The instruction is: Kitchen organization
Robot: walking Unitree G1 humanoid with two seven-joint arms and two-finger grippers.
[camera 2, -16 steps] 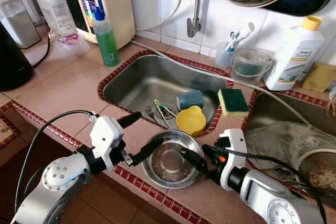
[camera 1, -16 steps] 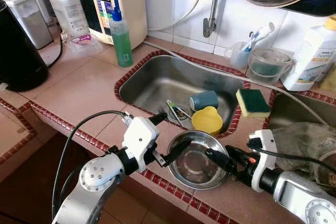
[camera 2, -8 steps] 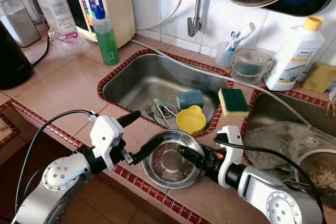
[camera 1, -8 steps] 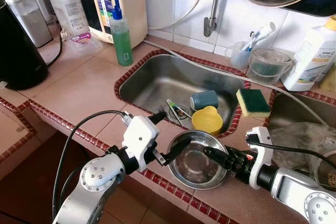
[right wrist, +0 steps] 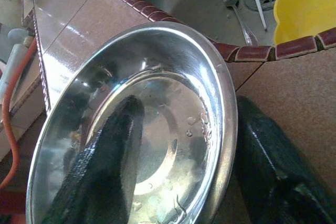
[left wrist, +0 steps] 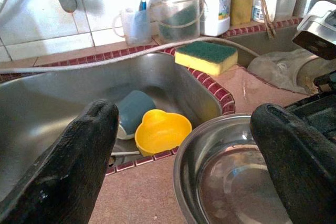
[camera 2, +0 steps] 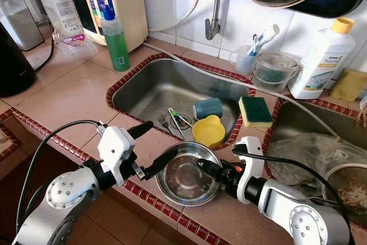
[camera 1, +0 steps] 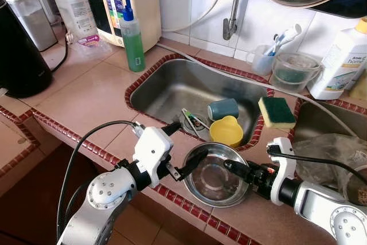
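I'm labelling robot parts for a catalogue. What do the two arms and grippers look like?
Both arms are silver metal with round, bolted joints and white wrist housings. Each has a black cable looping to the wrist. The left gripper and right gripper each have two long black fingers; the right wrist shows small orange-red details.

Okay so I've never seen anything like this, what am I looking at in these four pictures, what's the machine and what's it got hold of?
This is a humanoid robot with two silver arms, each ending in two long black fingers. The two wide pictures come from its head cameras, looking down at a tiled kitchen counter. The two close-ups come from cameras on its wrists. At the counter's front edge sits a steel bowl. The right gripper straddles the bowl's rim, one finger inside and one outside, though it has not clearly clamped it. The left gripper is open at the bowl's other side. Behind, the sink holds a yellow bowl, a blue cup and cutlery. A sponge lies on the sink's edge.
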